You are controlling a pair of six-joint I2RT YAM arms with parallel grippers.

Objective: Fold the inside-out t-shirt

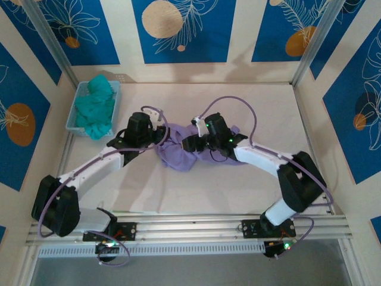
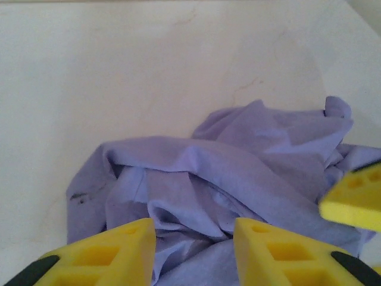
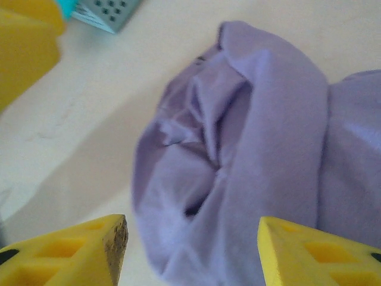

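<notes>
The shirt (image 1: 178, 156) is lying bunched. The left gripper (image 2: 193, 253) and right gripper (image 3: 192, 247) are hovering over it, jaws apart.

The left arm (image 1: 89, 167) rises from 7 o'clock and the right arm (image 1: 262, 158) from 5 o'clock, both bending inward until their wrists nearly meet. The left hand (image 1: 162, 133) points toward 3 o'clock with fingers parted. The right hand (image 1: 189, 143) points toward 9 o'clock, fingers spread wider.

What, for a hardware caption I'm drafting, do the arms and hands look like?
The left arm and right arm have white links, black joints, looping lavender cables, green lights. The left hand and right hand have yellow wedge fingers with square cutouts, black at the base.
</notes>
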